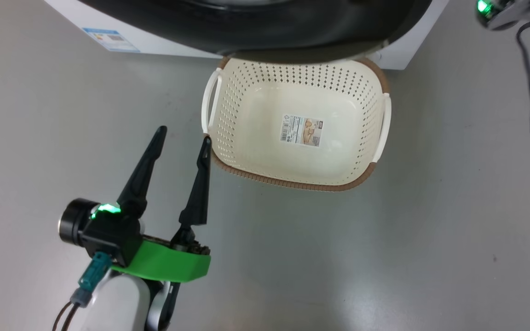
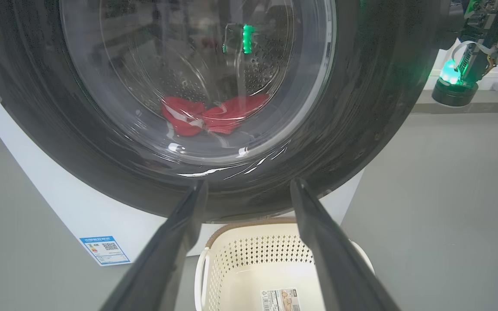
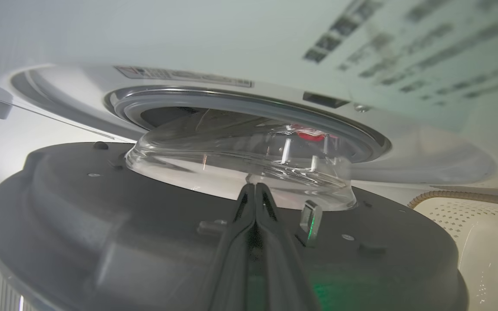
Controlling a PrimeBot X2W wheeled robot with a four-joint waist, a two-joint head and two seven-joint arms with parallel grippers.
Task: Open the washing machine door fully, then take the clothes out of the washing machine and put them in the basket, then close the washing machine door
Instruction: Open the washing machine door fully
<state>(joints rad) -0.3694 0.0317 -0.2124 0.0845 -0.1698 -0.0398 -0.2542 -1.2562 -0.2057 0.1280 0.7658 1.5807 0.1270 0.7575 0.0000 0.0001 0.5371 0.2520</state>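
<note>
Door [image 2: 361,129]: round, wide glossy black rim, bulging clear glass bowl. It stands ajar, the bowl partly out of the grey ring [image 3: 240,97] of the washer [image 2: 71,207].
Clothes [image 2: 214,114]: red, low in the drum [image 2: 266,65], seen through the glass.
Basket [image 1: 292,184]: cream, perforated, brown rim, on the floor [image 1: 384,253] under the door.
Left gripper [image 1: 184,133]: fingers spread, one tip just beside the basket's rim.
Right gripper [image 3: 255,188]: fingers pressed together, tips at the door's inner face beside the bowl.

The washing machine door [image 1: 265,27] partly hides the basket [image 1: 246,138].
</note>
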